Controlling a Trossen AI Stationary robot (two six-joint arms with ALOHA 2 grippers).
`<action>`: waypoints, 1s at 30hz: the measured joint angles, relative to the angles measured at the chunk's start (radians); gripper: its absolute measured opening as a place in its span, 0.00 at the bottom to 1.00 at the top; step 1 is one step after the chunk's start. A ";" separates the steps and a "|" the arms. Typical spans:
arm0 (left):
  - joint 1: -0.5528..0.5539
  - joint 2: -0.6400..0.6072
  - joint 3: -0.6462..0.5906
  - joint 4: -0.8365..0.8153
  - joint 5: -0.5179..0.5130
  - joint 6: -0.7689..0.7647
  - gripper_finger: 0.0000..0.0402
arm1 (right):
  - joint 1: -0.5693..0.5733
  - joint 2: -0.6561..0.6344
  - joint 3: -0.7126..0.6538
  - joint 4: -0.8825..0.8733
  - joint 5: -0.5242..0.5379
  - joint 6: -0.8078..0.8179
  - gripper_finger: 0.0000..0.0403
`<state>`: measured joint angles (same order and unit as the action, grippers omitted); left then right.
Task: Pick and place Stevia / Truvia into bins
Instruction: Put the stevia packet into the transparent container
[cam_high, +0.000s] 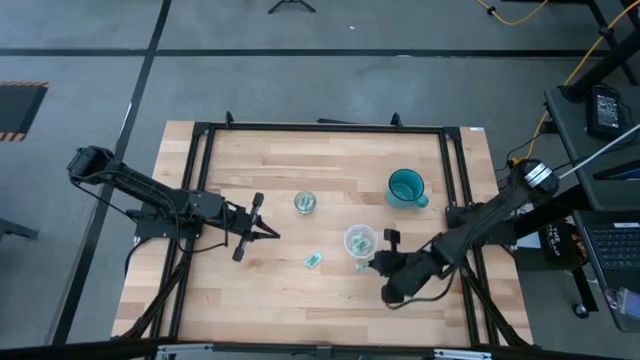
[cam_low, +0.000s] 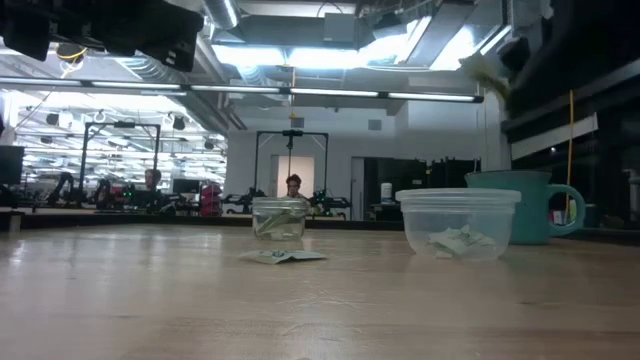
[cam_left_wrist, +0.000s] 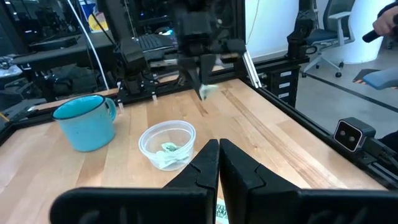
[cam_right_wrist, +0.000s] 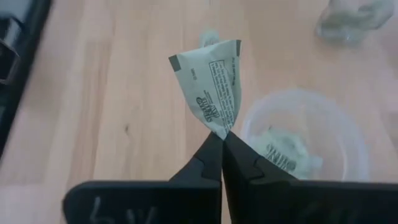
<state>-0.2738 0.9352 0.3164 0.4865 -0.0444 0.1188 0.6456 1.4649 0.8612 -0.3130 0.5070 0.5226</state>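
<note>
My right gripper (cam_right_wrist: 222, 134) is shut on a light green Stevia packet (cam_right_wrist: 211, 84), raised just beside the clear plastic cup (cam_right_wrist: 305, 146) that has several packets in it. In the low view the held packet (cam_low: 486, 72) hangs high above the cup (cam_low: 458, 223). Another packet (cam_high: 314, 260) lies flat on the table between the arms. The glass jar (cam_high: 305, 203) stands farther back with packets inside. My left gripper (cam_high: 272, 235) waits shut above the table left of the loose packet. My right gripper pinches the packet by one narrow corner (cam_right_wrist: 221, 124), only at the fingertips. The rest of the packet fans out beyond the fingers, bent and lifted clear of the table.
A teal mug (cam_high: 405, 187) stands behind the plastic cup toward the table's far right. A black frame (cam_high: 320, 128) runs around the wooden table top. Bare wood lies along the near edge.
</note>
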 joint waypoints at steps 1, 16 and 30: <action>0.000 0.000 0.000 0.000 0.000 0.000 0.02 | -0.007 -0.023 -0.019 0.025 0.000 -0.013 0.00; 0.000 0.003 0.000 -0.027 -0.133 0.000 0.02 | -0.244 -0.094 -0.053 -0.009 -0.215 -0.134 0.00; 0.001 0.003 0.000 -0.045 -0.171 -0.013 0.02 | -0.325 -0.022 -0.052 -0.047 -0.348 -0.111 0.00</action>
<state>-0.2729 0.9386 0.3164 0.4419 -0.2157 0.1060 0.3202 1.4434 0.8096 -0.3600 0.1591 0.4114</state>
